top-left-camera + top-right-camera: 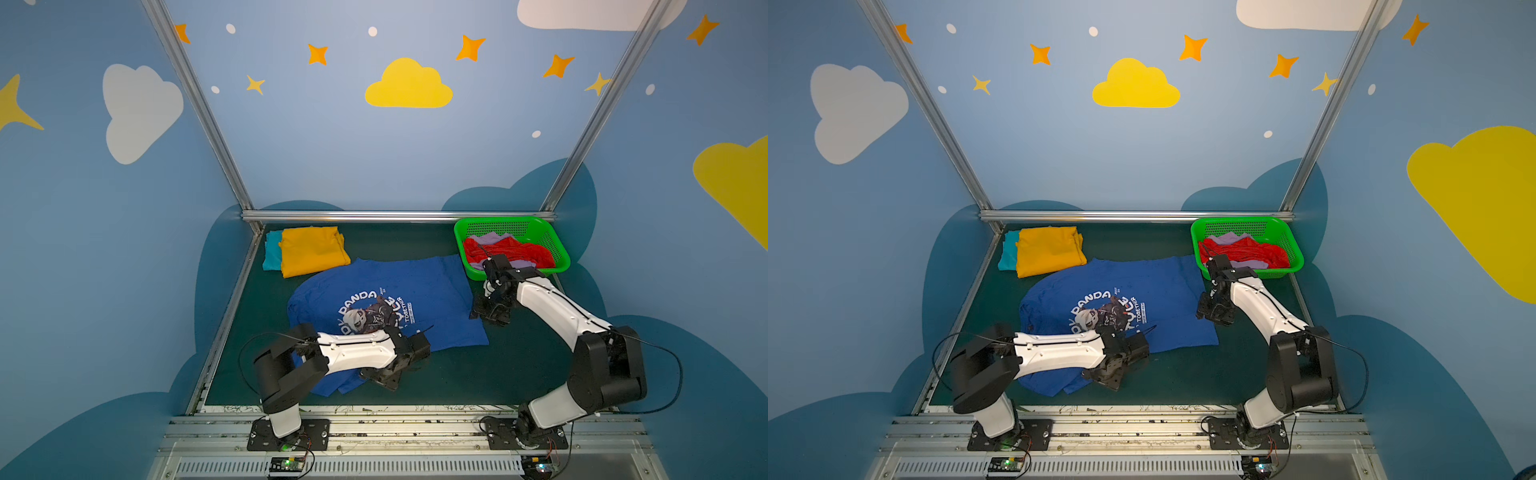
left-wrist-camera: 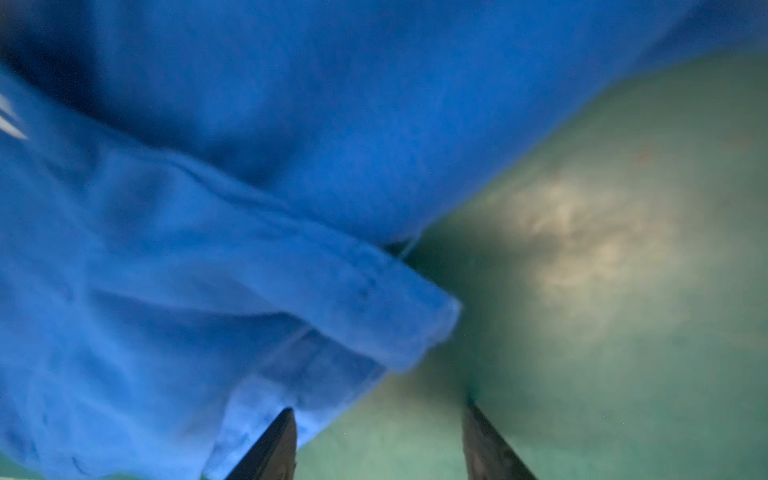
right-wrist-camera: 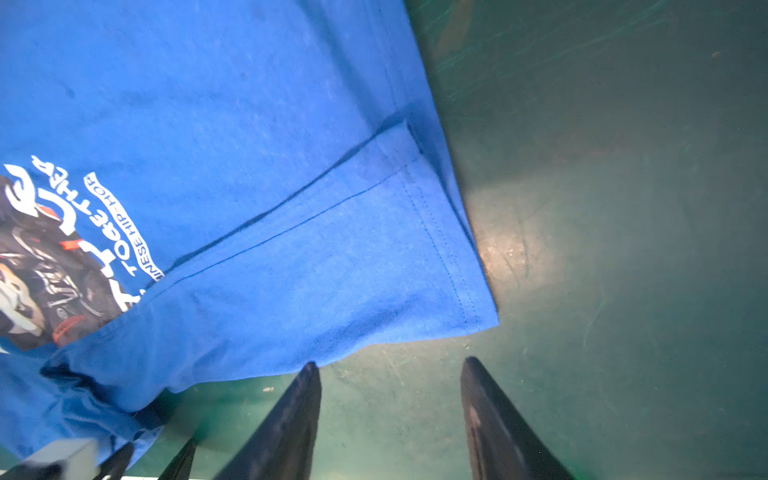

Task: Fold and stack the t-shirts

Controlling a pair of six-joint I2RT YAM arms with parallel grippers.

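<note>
A royal blue t-shirt with a panda print lies spread on the green mat in both top views. My left gripper hangs low at its near edge; in the left wrist view this gripper is open over bare mat, with rumpled blue cloth beside one finger. My right gripper is at the shirt's right edge. In the right wrist view it stands open and empty just off the shirt's folded-in side at the hem. A folded mustard t-shirt lies on a teal one at the back left.
A bright green mesh basket stands at the back right, holding a red t-shirt and a lilac one. Aluminium frame rails border the mat at the back and left.
</note>
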